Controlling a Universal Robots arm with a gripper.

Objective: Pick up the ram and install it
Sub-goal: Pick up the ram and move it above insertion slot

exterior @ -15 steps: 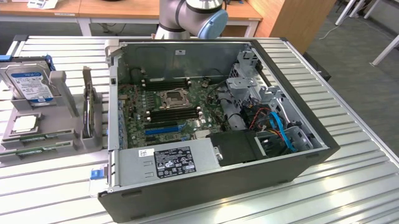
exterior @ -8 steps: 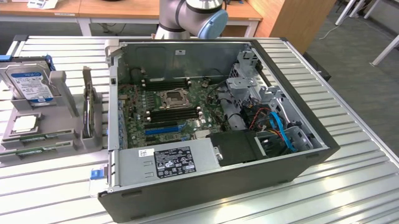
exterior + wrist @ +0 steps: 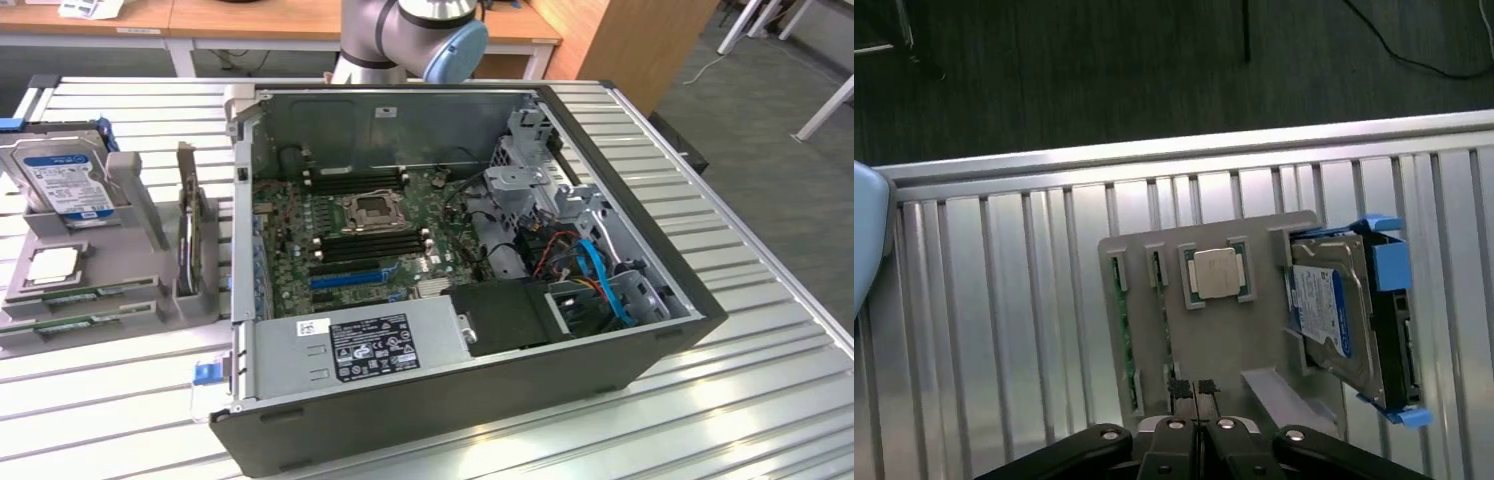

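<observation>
Two ram sticks [image 3: 83, 296] [image 3: 1120, 320], thin and green, stand on edge in slots of a grey holder [image 3: 130, 187] [image 3: 1214, 345] on the slatted table, at the exterior view's left of the open computer case [image 3: 454, 400]. A second stick [image 3: 1163, 310] sits in the neighbouring slot. My gripper [image 3: 1196, 388] hovers above the holder, shut with nothing between its fingers, its tips over the end of that second stick. Inside the case lies the motherboard [image 3: 360, 230], with long dark memory slots beside the processor socket.
The holder also carries a square silver processor chip [image 3: 1214, 272] [image 3: 54, 264] and a boxy hard drive with a blue-white label [image 3: 1334, 310] [image 3: 64, 180]. A flat upright part [image 3: 188, 235] stands between holder and case. The table edge [image 3: 1154, 150] drops to dark floor. The arm's base [image 3: 400, 35] rises behind the case.
</observation>
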